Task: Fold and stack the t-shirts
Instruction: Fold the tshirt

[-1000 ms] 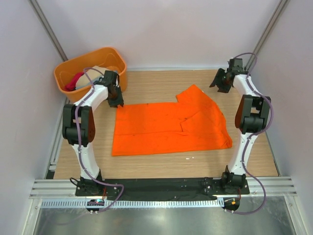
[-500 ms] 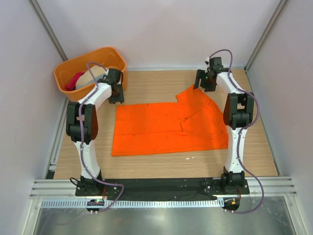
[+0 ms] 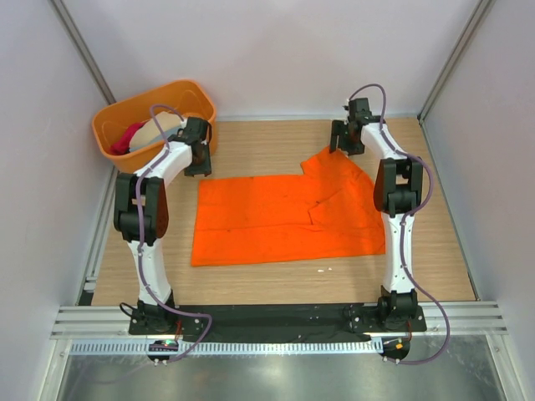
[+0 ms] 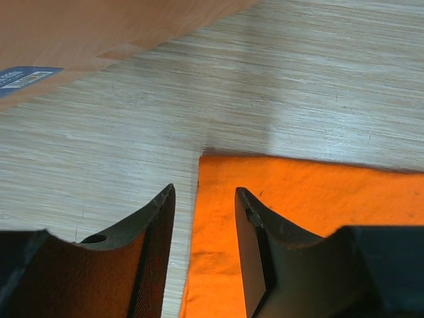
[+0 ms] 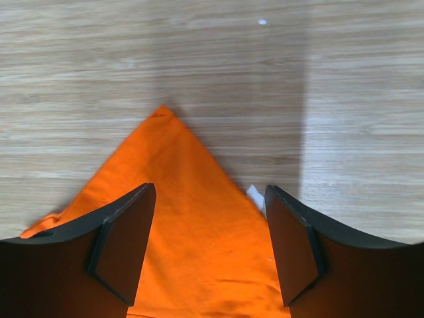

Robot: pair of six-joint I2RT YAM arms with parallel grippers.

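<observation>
We saw the orange t-shirt [image 3: 284, 221] lying flat, slightly creased. Left fingers [image 4: 262, 258] and right fingers [image 5: 122, 245] stood spread over its far corners.

My left gripper [image 3: 198, 170] is at the far left corner of the orange shirt [image 3: 276, 219]. My right gripper [image 3: 341, 147] is at its pointed far corner. An orange tub [image 3: 104, 142] sits just left of my left gripper.

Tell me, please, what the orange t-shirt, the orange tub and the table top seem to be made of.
Orange t-shirt: soft matte cloth; it lies limp with creases and a stitched hem. Tub: probably rigid plastic, smooth with a moulded rim. Table top: pale wood or wood-look laminate, judging by the fine grain lines; which one cannot be told.
</observation>
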